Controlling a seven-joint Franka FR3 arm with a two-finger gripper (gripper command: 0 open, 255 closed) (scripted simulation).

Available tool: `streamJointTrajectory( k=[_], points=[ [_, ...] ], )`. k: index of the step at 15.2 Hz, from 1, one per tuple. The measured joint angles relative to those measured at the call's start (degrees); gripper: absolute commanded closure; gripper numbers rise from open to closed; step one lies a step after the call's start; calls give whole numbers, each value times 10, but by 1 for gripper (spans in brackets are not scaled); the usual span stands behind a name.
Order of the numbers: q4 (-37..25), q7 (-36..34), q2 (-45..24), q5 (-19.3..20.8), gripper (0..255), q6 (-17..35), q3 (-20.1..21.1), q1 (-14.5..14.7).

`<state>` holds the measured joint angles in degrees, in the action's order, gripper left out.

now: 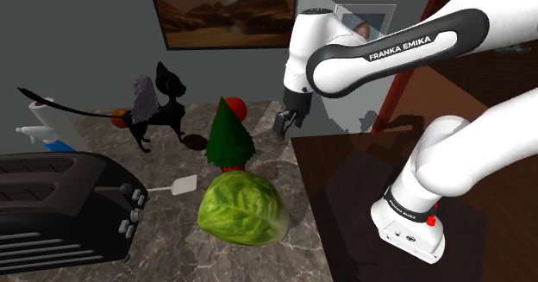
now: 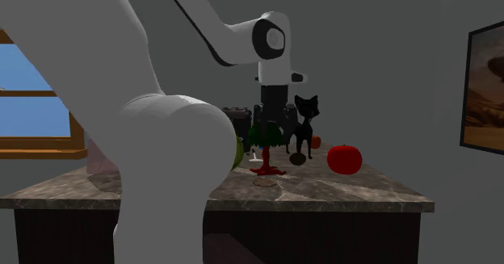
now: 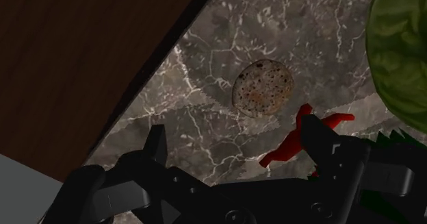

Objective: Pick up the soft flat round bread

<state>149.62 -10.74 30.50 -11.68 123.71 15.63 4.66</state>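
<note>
- Your tool sits closest to the wrist lens: both black fingers stand wide apart with nothing between them, above the marbled bench.
- Just ahead of the fingers lies the speckled flatbread, flat on the stone and near the bench's edge.
- Expect it to be light, thin and limp. Lying flush, it offers no side to squeeze, so I judge a pinch across its rim best, on the side facing the bench edge. It may droop or fold once lifted.
- Mind the red foot of the green cone tree: it sits just beside the bread, and a finger could knock it.
- Low in the shoulder view's middle the cabbage bulks near the tree. The tomato, black cat figurine and toaster stand well apart from the bread.
</note>
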Motion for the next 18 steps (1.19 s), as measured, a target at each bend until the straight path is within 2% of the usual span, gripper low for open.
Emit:
streamJointTrajectory(
  k=[5, 9, 17, 18],
  points=[
    [5, -58, -86, 4, 0, 79, 56, 6],
    [-8, -115, -175, 31, 0, 142, 98, 0],
    [10, -146, -244, 65, 0, 223, 114, -9],
    [10, -148, -248, 67, 255, 226, 114, -10]
  ],
)
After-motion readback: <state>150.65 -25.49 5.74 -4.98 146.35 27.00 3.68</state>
